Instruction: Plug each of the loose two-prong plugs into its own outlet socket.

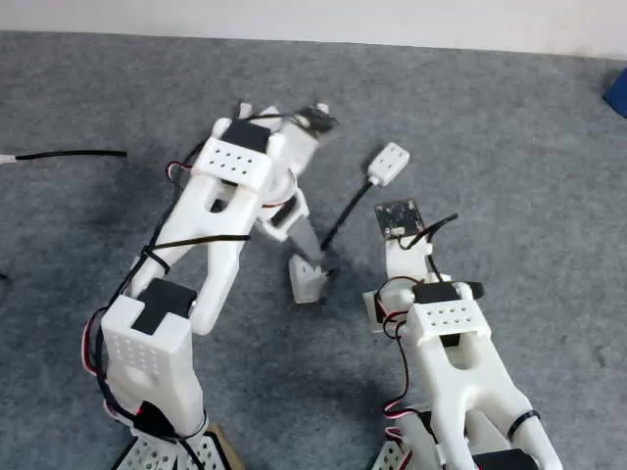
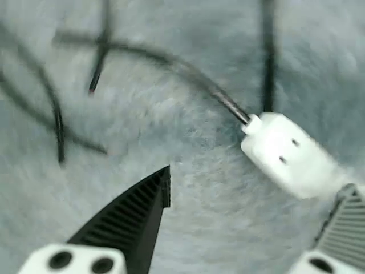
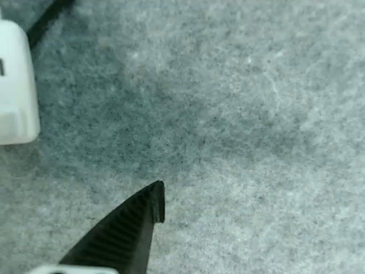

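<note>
While the left end effector (image 2: 254,189) hangs over the grey tabletop (image 2: 171,131) with its fingers spread wide and nothing held, a white socket block (image 2: 285,153) on a black cord (image 2: 191,73) lies just ahead, close against one finger rather than centred between the two. Closing from here would likely shove the block sideways or pinch its cord, twisting the slots away. Farther right, the right end effector (image 1: 399,223) has a white block (image 3: 14,85) off to one side of its finger (image 3: 134,225); it is open.
</note>
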You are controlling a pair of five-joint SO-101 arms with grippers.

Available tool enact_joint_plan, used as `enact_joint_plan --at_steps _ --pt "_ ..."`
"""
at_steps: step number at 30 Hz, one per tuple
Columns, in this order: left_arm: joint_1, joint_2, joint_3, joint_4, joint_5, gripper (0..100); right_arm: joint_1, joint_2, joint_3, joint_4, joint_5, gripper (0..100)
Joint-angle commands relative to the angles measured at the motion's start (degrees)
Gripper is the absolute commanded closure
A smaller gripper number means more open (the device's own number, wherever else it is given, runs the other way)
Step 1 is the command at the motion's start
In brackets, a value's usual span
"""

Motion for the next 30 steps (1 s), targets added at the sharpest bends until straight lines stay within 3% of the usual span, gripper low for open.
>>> enact_joint_plan --at_steps 1,4,10,14,19,26,30 --pt "2.51 -2.77 -3.91 3.34 11.25 57 -2.59 -1.27 0.13 -0.66 0.0 43.0" --pt "4.44 -2.86 -7.96 8.0 16.88 57 -2.68 -1.71 0.84 -0.66 0.0 43.0" --pt "1.27 -2.33 -16.13 10.2 25.67 57 -0.75 -1.8 0.66 -0.66 -2.55 43.0" --pt "1.98 -2.24 -10.33 10.2 26.2 57 6.64 -1.89 0.4 -0.48 -7.3 43.0" --pt "1.98 -2.24 -1.89 5.45 26.29 57 13.41 -1.89 -4.79 4.79 -7.3 43.0" --pt "0.84 -2.24 6.9 -0.7 26.2 57 4.35 -1.89 -4.35 7.69 -7.12 43.0" --pt "0.66 -2.24 12.53 -4.66 25.76 57 4.0 -1.89 -4.0 7.78 -7.12 43.0"
